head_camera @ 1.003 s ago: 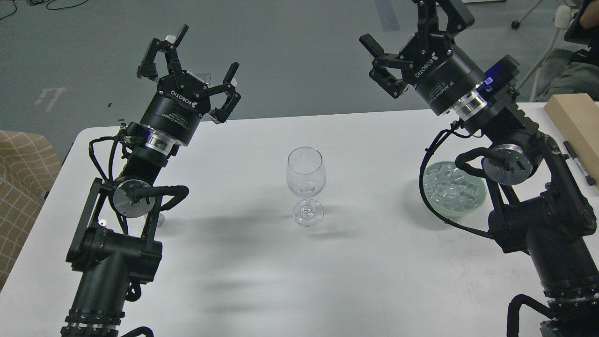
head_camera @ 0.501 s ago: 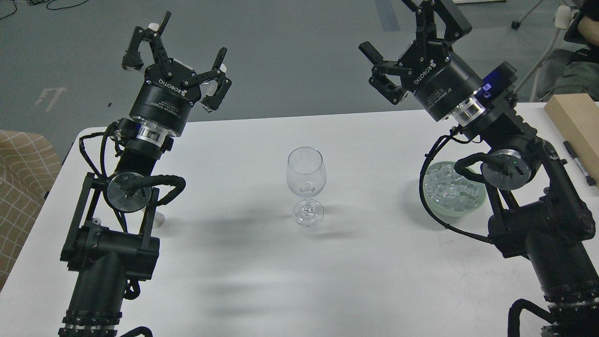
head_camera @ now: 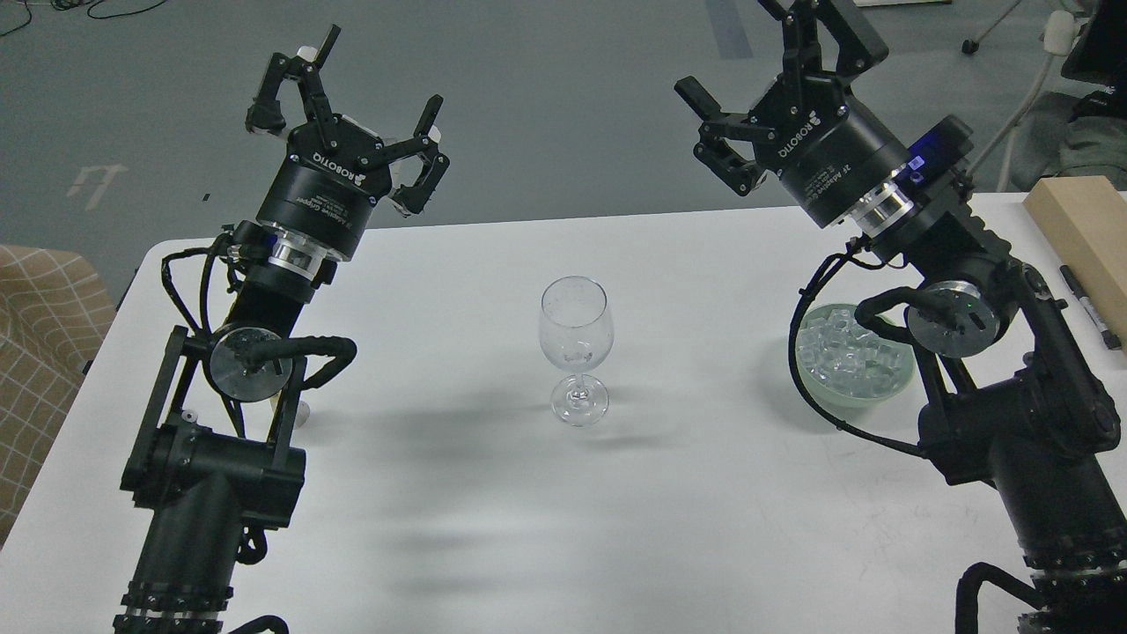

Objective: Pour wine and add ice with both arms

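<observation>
A clear stemmed wine glass (head_camera: pixel 575 339) stands upright at the middle of the white table (head_camera: pixel 687 493). The ice (head_camera: pixel 843 350) is a heap of small clear cubes in a pale green bowl (head_camera: pixel 823 392) at the right, partly hidden by my right arm. My left gripper (head_camera: pixel 361 92) is open and empty, raised above the table's far left edge. My right gripper (head_camera: pixel 766 48) is open and empty, raised high beyond the bowl, one fingertip cut off by the top edge. No wine container shows clearly.
A small pale object (head_camera: pixel 298 414) peeks out behind my left arm on the table. A wooden block (head_camera: pixel 1079 224) and a black pen (head_camera: pixel 1089 306) lie at the right edge. A checked chair (head_camera: pixel 44 335) stands off the table's left side.
My left gripper rose and swung left, then came back a little to the right, staying open. My right gripper dipped slightly and then held still. The glass and bowl have not moved.
</observation>
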`<move>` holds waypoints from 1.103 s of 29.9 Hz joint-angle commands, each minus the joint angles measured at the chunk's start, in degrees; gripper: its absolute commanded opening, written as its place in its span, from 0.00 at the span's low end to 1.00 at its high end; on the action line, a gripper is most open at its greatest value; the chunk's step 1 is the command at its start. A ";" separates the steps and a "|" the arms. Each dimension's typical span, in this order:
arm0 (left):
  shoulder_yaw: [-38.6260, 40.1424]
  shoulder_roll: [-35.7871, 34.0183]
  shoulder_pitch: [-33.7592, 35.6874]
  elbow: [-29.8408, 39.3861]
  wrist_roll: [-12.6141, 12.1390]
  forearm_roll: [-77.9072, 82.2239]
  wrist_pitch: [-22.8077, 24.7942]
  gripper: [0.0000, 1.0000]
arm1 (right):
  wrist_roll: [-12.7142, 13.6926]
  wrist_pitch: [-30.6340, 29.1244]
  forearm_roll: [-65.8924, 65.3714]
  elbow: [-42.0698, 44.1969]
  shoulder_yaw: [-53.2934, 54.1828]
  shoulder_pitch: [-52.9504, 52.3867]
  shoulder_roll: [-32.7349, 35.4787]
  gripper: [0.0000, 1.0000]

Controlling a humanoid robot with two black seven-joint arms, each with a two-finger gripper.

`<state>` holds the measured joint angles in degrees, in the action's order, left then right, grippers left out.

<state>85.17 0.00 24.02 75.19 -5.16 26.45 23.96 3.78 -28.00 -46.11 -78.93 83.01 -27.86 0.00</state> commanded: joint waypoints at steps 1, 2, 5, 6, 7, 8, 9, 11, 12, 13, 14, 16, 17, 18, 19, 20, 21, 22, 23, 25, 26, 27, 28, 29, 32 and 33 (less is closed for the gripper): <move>-0.09 0.00 0.15 -0.31 -0.02 0.18 0.39 1.00 | 0.09 0.00 0.05 -0.08 -0.13 -0.09 0.00 1.00; -0.09 0.00 0.15 -0.31 0.06 0.18 0.48 1.00 | 0.00 0.00 0.05 -0.08 -0.22 -0.09 0.00 1.00; -0.18 0.00 0.06 -0.31 -0.02 0.18 0.65 1.00 | 0.00 0.00 0.05 -0.17 -0.39 -0.09 0.00 1.00; -0.18 0.00 0.06 -0.31 0.06 0.18 0.92 1.00 | 0.00 0.00 0.05 -0.25 -0.39 -0.09 0.00 1.00; -0.18 0.00 -0.02 -0.31 -0.02 0.18 1.44 1.00 | 0.00 0.00 0.05 -0.26 -0.39 -0.09 0.00 1.00; -0.18 0.00 0.06 -0.31 -0.02 0.18 1.62 1.00 | 0.00 0.00 0.05 -0.26 -0.39 -0.09 0.00 1.00; -0.18 0.00 0.15 -0.48 -0.02 0.27 1.97 1.00 | 0.00 0.00 0.05 -0.34 -0.39 -0.09 0.00 1.00; -0.18 0.00 0.24 -0.66 -0.02 0.36 2.15 1.00 | 0.00 0.00 0.05 -0.34 -0.39 0.00 0.00 1.00; -0.18 0.00 0.33 -0.66 -0.02 0.36 2.15 1.00 | 0.00 0.00 0.05 -0.34 -0.39 -0.09 0.00 1.00; -0.18 0.00 0.41 -0.66 -0.02 0.36 2.15 1.00 | 0.00 0.00 0.05 -0.43 -0.39 -0.09 0.00 1.00; -0.18 0.00 0.42 -0.66 -0.02 0.36 2.15 1.00 | 0.09 0.00 0.05 -0.43 -0.39 -0.09 0.00 1.00; -0.18 0.00 0.42 -0.57 -0.11 0.36 2.15 1.00 | 0.00 0.00 0.05 -0.52 -0.39 -0.09 0.00 1.00; -0.18 0.00 0.42 -0.57 -0.11 0.36 2.15 1.00 | 0.00 0.00 0.05 -0.52 -0.39 -0.09 0.00 1.00; -0.09 0.00 0.59 -0.48 -0.37 0.27 1.54 1.00 | 0.00 0.00 0.05 -0.52 -0.39 -0.09 0.00 1.00; 0.00 0.00 0.68 -0.48 -0.46 0.27 1.10 1.00 | 0.00 0.00 0.05 -0.52 -0.39 0.00 0.00 1.00; 0.17 0.00 0.94 -0.31 -0.46 -0.17 -0.47 1.00 | 0.00 0.00 0.05 -0.52 -0.39 0.08 0.00 1.00; 0.35 0.00 1.03 0.13 -0.37 -0.43 -3.71 1.00 | -0.09 0.00 -0.03 -0.52 -0.39 0.17 0.00 1.00; 0.35 0.00 1.20 0.39 -0.03 -0.52 -5.83 1.00 | -0.09 0.00 0.05 -0.52 -0.39 0.26 0.00 1.00; 0.52 0.00 1.90 1.18 0.15 -0.70 -10.11 1.00 | -0.09 0.00 0.05 -0.52 -0.31 0.69 0.00 1.00; 0.87 0.00 3.05 2.32 0.15 -0.87 -14.27 1.00 | -0.09 0.00 0.05 -0.61 -0.31 1.14 0.00 1.00; 1.05 0.00 3.92 2.94 0.33 -0.96 -17.16 1.00 | -0.09 0.00 0.05 -0.61 -0.31 1.23 0.00 1.00; 0.96 0.00 4.37 3.38 0.76 -0.87 -19.88 1.00 | -0.09 0.00 0.05 -0.61 -0.31 1.49 0.00 1.00; 1.05 0.00 4.37 3.73 1.29 -0.87 -20.96 1.00 | -0.09 0.00 0.05 -0.61 -0.31 1.66 0.00 1.00; 1.14 0.00 4.37 5.04 2.17 -0.87 -23.58 1.00 | -0.18 0.00 0.05 -0.69 -0.04 2.10 0.00 1.00; 1.05 0.00 3.32 7.33 3.23 -0.87 -29.90 1.00 | -0.26 0.00 0.05 -1.22 0.40 2.81 0.00 1.00; 1.14 0.00 2.10 8.47 2.71 -0.87 -31.85 1.00 | -0.26 0.00 0.05 -1.66 0.40 3.33 0.00 1.00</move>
<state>86.28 0.00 28.07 81.05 -2.59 25.56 -1.59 3.56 -28.00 -46.05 -79.73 83.12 -25.52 0.00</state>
